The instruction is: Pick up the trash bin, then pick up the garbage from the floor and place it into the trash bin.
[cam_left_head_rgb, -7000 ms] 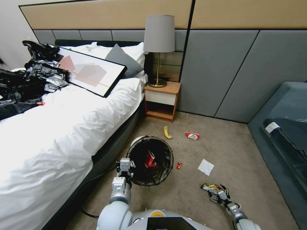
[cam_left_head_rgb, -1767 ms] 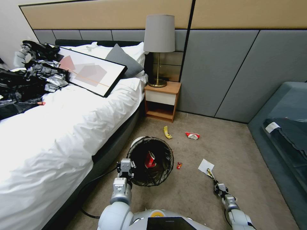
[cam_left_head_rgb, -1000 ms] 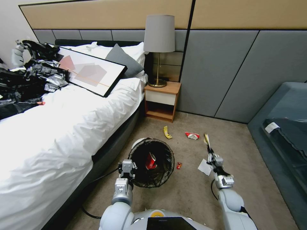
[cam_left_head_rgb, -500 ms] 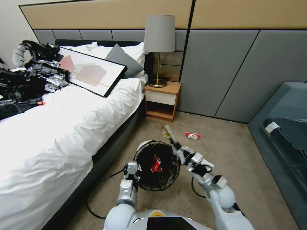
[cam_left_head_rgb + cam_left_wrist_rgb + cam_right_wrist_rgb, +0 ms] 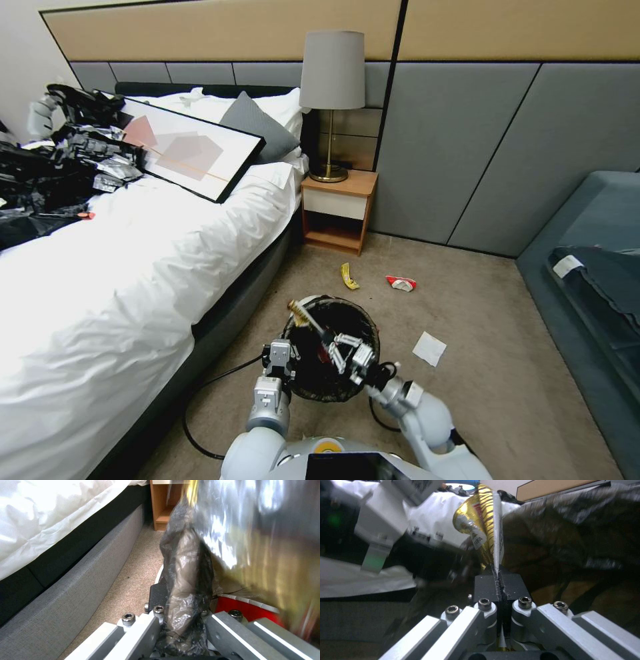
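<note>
- Head view: the left gripper (image 5: pixel 288 351) is clamped on the bag-lined rim at 9 o'clock of the small round white plastic trash bin (image 5: pixel 331 393), apparently steadying it as the target. The right gripper (image 5: pixel 328 338) pinches a crinkled gold-and-silver snack wrapper (image 5: pixel 301 311) over the bin's opening, seemingly ready to drop. A red-and-white cup (image 5: pixel 323 352) lies inside.
- Left wrist view: its fingers (image 5: pixel 141 635) squeeze the dark plastic bag liner (image 5: pixel 183 562).
- Right wrist view: the pads (image 5: pixel 486 586) are closed on the wrapper's edge.

text: none legible | snack wrapper (image 5: pixel 476 527) label: print too blurred
</note>
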Tool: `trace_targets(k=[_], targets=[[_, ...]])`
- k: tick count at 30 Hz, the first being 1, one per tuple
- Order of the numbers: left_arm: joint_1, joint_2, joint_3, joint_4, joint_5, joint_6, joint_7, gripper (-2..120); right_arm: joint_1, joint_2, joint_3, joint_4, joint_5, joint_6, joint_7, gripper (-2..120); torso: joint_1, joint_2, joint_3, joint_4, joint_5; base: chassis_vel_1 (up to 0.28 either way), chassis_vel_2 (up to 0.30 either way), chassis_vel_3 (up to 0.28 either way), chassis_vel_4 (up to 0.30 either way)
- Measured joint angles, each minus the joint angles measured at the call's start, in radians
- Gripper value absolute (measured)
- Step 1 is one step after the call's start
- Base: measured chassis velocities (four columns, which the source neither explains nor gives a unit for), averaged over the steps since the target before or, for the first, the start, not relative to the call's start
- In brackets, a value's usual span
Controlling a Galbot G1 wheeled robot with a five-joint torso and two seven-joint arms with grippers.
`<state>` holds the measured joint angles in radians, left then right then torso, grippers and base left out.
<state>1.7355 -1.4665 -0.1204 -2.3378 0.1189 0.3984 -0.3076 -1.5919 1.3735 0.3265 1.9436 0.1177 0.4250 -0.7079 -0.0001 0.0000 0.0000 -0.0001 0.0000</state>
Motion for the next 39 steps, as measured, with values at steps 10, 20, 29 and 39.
trace_targets(k=[10,20,29,39], targets=[[-0.004,-0.002,-0.005,-0.006,-0.01,0.0,-0.001,0,-0.006,-0.001,0.039,-0.021,0.01,0.028,-0.007,0,0.0,0.0,0.0,0.0,0.0,0.0,0.0,0.0,0.0],[-0.004,-0.003,-0.02,-0.017,-0.02,0.005,-0.002,0,0.006,0.001,0.064,-0.036,0.01,0.043,-0.008,0,0.0,0.0,0.0,0.0001,0.0,0.0,0.0,0.0,0.0],[-0.002,-0.001,-0.022,-0.019,-0.021,0.005,-0.002,0,0.017,-0.002,0.111,-0.02,0.02,0.041,-0.003,10,0.0,0.0,0.0,0.0,0.0,0.0,0.0,0.0,0.0],[0.001,0.002,-0.025,-0.023,-0.021,0.006,-0.001,0,0.02,0.002,0.126,-0.011,0.023,0.042,-0.004,46,0.0,0.0,0.0,0.0,0.0,0.0,0.0,0.0,0.0]])
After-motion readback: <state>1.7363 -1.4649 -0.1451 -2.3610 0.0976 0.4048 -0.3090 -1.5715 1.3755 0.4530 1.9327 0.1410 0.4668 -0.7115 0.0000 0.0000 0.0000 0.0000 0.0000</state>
